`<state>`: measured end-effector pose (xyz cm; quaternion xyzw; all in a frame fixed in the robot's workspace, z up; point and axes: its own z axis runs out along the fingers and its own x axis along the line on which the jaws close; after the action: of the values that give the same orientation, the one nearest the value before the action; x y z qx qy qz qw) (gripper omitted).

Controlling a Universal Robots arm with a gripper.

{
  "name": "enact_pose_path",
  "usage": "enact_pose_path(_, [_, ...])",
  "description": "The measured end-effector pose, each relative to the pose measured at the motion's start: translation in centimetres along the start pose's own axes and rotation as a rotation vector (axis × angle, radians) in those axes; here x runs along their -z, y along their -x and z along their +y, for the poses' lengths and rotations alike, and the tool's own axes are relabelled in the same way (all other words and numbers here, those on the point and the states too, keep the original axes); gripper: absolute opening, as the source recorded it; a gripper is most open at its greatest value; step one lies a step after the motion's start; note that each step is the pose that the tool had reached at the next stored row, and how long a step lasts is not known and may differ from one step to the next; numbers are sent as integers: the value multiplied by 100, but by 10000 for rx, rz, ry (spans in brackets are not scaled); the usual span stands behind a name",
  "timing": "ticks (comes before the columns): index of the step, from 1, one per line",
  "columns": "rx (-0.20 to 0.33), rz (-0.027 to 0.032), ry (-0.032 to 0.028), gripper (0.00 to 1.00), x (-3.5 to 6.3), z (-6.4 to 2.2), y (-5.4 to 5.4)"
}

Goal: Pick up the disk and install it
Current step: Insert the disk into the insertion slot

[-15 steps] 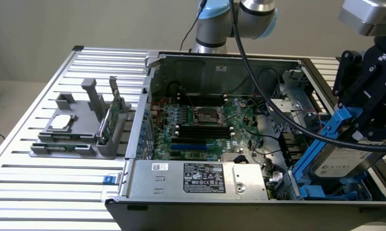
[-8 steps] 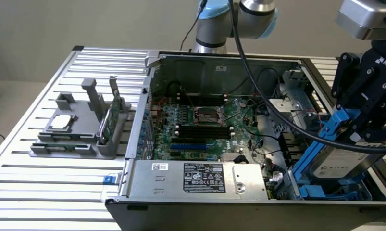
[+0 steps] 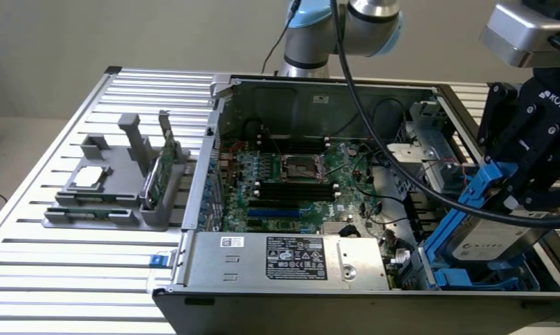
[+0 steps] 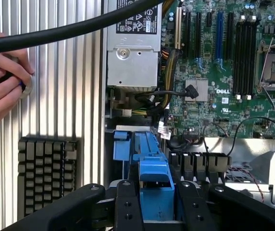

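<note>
The disk (image 3: 487, 241) is a silver drive with a white label in a blue plastic frame. It hangs tilted over the front corner of the open computer case (image 3: 261, 293) on the exterior view's right. Its lower end sits among the blue drive rails (image 3: 452, 279) there. My black gripper (image 3: 519, 185) is shut on the disk's upper end. In the wrist view the disk's blue frame (image 4: 154, 166) sticks out between the two black fingers (image 4: 128, 204) of the gripper (image 4: 157, 197), above the case's drive bay.
The motherboard (image 3: 293, 181) and the power supply (image 3: 293, 258) fill the case. A grey holder (image 3: 121, 188) with a green circuit card and a processor chip stands on the slatted table on the exterior view's left. A person's hand (image 4: 3, 84) rests beside the case. A black cable (image 4: 70, 31) crosses overhead.
</note>
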<state>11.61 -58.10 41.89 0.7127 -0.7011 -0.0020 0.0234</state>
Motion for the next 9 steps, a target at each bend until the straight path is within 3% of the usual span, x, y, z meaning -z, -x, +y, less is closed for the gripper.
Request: enact_pose_path(9, [0,-1,1,33,-84,-3,5])
